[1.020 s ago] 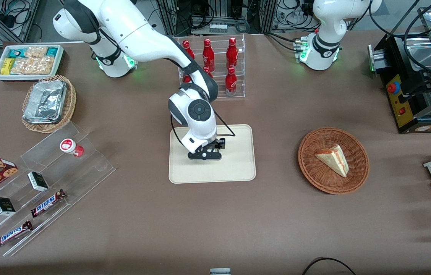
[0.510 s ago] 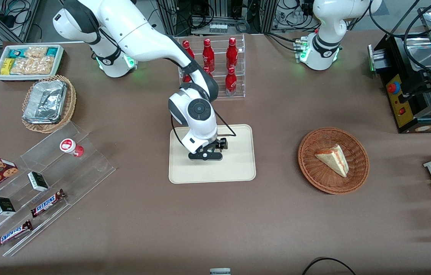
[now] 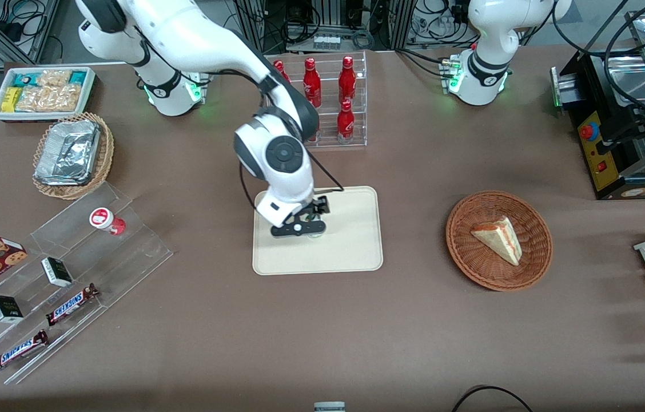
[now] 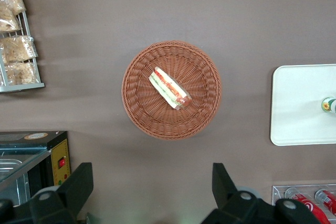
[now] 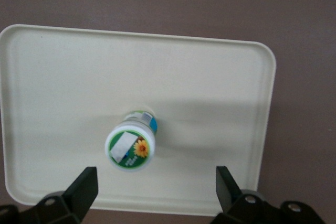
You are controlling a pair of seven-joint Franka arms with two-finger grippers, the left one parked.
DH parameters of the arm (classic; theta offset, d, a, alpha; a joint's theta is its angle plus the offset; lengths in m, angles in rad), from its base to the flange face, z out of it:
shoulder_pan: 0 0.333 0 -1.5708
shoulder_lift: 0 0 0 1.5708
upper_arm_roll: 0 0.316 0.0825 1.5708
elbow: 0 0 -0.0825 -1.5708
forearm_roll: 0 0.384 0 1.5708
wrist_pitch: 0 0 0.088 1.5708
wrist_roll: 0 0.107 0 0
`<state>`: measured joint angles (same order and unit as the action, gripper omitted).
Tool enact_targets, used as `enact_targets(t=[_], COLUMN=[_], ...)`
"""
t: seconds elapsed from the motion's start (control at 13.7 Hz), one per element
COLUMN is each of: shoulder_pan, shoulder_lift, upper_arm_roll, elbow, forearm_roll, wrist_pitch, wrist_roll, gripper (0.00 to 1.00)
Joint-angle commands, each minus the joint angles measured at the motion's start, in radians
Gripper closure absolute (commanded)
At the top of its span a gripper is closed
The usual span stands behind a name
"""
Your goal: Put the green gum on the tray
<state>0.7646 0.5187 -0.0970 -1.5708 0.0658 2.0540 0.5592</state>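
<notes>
**Green gum stood on the tray, gripper spread above it**

Nearest the front camera, toward the working arm's end of the table, a clear tiered stand [image 3: 65, 269] held two Snickers bars [image 3: 72, 304], two small dark boxes [image 3: 57, 272] and, on its highest step, a red-lidded bottle [image 3: 106, 220]. Toward the parked arm's end sat a round wicker basket [image 3: 498, 240] with a wedge of sandwich [image 3: 498, 239] in it.

Between them lay the cream tray [image 3: 351, 246] flat on the brown table [image 3: 322, 332]. The green gum [image 5: 131, 142] stood upright on the tray's floor, its green-rimmed lid facing up, clear of every rim. In the front view most of it was hidden under the wrist. The gripper [image 3: 298, 225] hovered above the bottle with its fingers [image 5: 84, 187] spread wide, one on each side and neither touching it.

Farther from the camera stood a clear rack [image 3: 322, 100] of red bottles. Toward the working arm's end were a foil container in a basket [image 3: 71, 154] and a white bin of snack packets [image 3: 45, 91].
</notes>
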Motion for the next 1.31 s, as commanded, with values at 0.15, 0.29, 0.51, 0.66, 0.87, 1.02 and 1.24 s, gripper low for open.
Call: enact_targets(t=[0.15,0.29,0.51,0.66,0.87,1.02,1.24], shoulder_pan=[-0.086,-0.135,-0.206,-0.251,-0.379,-0.439,-0.525], shoulder_lift=[-0.107,-0.131,-0.166,-0.198,-0.230,-0.246,-0.282], upper_arm_roll=[0.005,0.005,0.005,0.005,0.011,0.011,0.014], elbow=[-0.015,-0.015,-0.015,-0.032,-0.034,-0.035,-0.066], forearm_roll=[0.002,0.006,0.011,0.011,0.011,0.011,0.011], wrist_pitch=[-0.158,-0.202,-0.253,-0.278,-0.301,-0.299,-0.296], wrist_roll=[-0.152,-0.240,-0.312,-0.389,-0.520,-0.626,-0.637], gripper=[0.00,0.00,0.00,0.00,0.00,0.00,0.00])
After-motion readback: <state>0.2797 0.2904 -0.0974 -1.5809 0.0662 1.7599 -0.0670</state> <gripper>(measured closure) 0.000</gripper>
